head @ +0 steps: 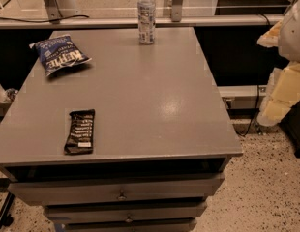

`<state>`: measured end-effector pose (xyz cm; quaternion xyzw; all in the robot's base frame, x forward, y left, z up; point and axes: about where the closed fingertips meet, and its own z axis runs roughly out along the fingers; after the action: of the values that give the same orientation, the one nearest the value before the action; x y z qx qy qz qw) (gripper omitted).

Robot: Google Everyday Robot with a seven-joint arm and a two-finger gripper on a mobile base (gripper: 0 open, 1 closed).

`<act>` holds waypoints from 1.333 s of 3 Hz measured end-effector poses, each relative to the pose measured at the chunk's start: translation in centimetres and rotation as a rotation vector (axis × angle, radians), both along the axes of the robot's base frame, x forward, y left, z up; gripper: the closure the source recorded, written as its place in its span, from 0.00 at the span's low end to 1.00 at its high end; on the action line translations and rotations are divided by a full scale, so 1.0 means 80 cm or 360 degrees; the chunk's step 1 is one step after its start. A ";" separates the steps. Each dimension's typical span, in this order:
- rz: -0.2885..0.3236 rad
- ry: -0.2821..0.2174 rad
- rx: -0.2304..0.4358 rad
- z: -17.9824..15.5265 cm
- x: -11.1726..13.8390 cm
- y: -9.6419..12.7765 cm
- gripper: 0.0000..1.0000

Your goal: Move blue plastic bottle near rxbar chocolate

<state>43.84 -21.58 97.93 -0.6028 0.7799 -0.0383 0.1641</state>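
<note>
The blue plastic bottle point(146, 14) stands upright at the far edge of the grey table point(155, 105), a clear bottle with a white cap and a blue-and-white label. The rxbar chocolate point(81, 131) lies flat near the front left of the table, a dark wrapper with white lettering. My gripper point(281, 92) shows at the right edge of the view as white and pale yellow parts. It is off the table's right side, level with the table's middle, and far from both the bottle and the bar.
A blue chip bag point(60, 55) lies at the back left of the table. Drawers point(122, 195) sit under the table's front edge. A rail and glass partition point(92, 22) run behind the table. Speckled floor point(266, 187) lies to the right.
</note>
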 end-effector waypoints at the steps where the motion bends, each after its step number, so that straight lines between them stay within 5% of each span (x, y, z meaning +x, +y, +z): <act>1: 0.0000 0.0000 0.0000 0.000 0.000 0.000 0.00; 2: 0.0033 -0.0045 0.0111 0.005 0.018 0.008 0.00; 4: 0.0029 -0.0147 0.0593 -0.007 0.125 0.019 0.00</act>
<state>53.84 -20.09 97.35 -0.5665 0.7597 0.0805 0.3089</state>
